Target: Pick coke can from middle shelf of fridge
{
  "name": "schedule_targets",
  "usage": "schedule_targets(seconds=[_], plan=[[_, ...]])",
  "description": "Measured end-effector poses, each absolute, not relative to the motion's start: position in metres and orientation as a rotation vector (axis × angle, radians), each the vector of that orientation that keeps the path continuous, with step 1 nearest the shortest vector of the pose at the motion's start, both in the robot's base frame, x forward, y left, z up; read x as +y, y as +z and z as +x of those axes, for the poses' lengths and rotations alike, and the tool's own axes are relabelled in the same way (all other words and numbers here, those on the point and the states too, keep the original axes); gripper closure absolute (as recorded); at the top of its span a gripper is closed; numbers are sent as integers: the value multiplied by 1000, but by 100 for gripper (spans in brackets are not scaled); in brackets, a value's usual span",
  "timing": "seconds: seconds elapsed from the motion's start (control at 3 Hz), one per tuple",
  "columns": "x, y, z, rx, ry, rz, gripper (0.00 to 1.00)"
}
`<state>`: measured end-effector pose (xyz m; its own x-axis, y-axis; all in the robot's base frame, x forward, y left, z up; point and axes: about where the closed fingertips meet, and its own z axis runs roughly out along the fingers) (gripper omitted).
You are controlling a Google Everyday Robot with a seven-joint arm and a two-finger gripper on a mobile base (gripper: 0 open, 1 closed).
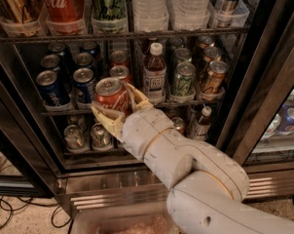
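The gripper is clamped on the coke can, its tan fingers cupping the can low on both sides so that the label and top stay in view, a grip that, by my judgement, leaves room to draw it straight out without knocking its neighbours. The can sits at the very front of the middle shelf, left of centre and leaning slightly toward the camera. Whether its base rests on the rail or has cleared it I cannot tell, since the fingers hide it. It is red with white script and a silver pull-tab top, and looks undented. Behind the gripper the pale arm reaches up from the lower right, crossing the bottom shelf. Just behind the held can stands a second coke can, with blue Pepsi cans to its left and a white-capped bottle to its right, all close enough to be nudged. The fridge frames it all — its ribbed base panel lies below.
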<state>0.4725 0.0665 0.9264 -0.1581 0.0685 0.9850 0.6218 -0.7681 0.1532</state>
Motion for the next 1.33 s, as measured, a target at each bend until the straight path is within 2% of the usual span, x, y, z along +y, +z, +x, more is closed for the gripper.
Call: schedule_targets(seconds=[1.33], plan=[[36,898,433,-848,-1700,-1545,100]])
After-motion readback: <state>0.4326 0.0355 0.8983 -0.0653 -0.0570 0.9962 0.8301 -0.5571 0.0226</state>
